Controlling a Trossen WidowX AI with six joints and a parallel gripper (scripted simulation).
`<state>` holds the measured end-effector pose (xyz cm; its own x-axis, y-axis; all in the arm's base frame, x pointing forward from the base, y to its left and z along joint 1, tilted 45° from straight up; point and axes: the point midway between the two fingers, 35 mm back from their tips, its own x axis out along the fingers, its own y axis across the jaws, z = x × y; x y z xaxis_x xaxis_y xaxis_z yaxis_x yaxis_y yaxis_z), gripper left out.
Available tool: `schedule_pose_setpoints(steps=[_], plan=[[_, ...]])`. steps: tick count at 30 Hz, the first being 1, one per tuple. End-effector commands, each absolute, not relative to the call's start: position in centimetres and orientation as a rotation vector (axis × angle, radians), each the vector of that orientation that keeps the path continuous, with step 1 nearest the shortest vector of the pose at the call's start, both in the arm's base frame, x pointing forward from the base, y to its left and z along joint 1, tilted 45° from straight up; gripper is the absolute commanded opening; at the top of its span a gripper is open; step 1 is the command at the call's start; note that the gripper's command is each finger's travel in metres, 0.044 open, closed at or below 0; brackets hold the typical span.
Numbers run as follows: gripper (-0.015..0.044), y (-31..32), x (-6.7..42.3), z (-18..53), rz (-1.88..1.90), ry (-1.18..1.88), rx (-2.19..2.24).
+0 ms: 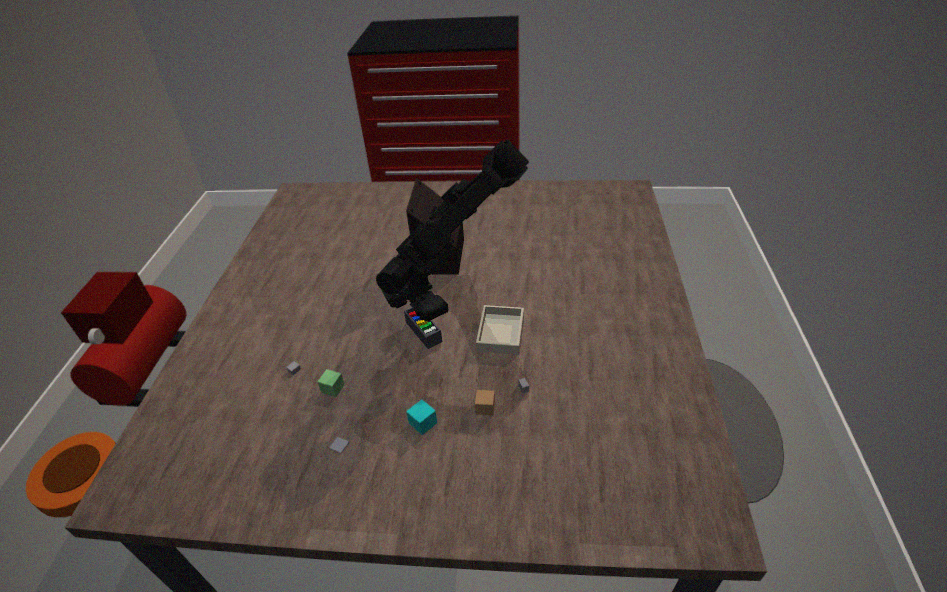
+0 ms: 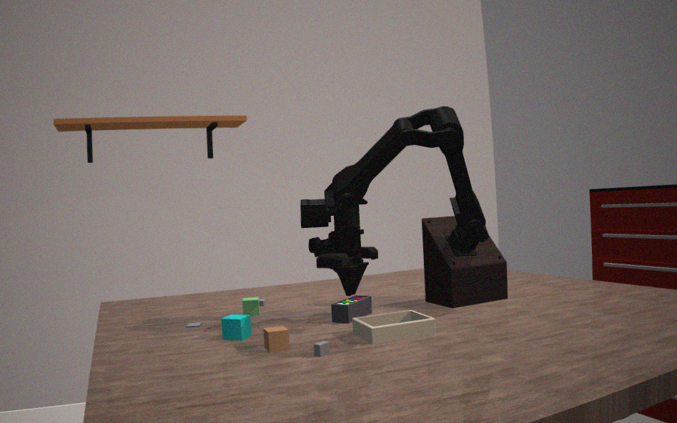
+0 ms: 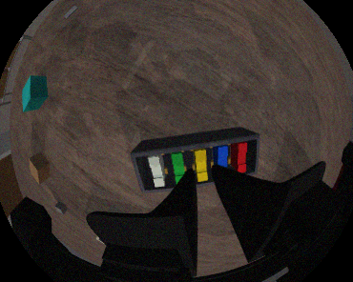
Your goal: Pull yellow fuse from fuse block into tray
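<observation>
Orange ring (image 1: 68,471) and a red tank (image 1: 127,353) sit off the wooden table's (image 1: 609,441) left edge. On the table come a green cube (image 1: 330,382), then a cyan cube (image 1: 421,416) nearer the front.

Next is the dark fuse block (image 1: 428,335), its long axis running from the arm's base toward the table's front edge. In the wrist view its row reads white, green, yellow, blue, red. The yellow fuse (image 3: 200,164) is seated in the middle slot with its top face up. The visible top is longer across the block's width than along the row.

The black gripper (image 3: 203,175) points straight down over the block. Its fingers stand slightly apart with a narrow gap lined up on the yellow fuse. It grips nothing. From the side the fingertips hang just above the block's top (image 2: 351,310); whether they touch the fuse cannot be told.

A brown cube (image 1: 484,401) sits toward the front. The beige tray (image 1: 480,331) lies just right of the block, apart from it.
</observation>
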<state>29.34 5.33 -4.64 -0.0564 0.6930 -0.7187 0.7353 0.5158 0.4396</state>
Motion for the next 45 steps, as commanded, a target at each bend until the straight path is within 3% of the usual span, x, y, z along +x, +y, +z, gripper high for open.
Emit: schedule_pose_setpoints(steps=[1,31,45], plan=[[0.0071,5.70,29.13,-5.02,-0.057,1.778,1.207],[0.0071,6.57,29.04,-5.91,-0.056,1.778,1.207],[0.0000,6.46,29.12,-5.83,-0.054,1.776,1.201]])
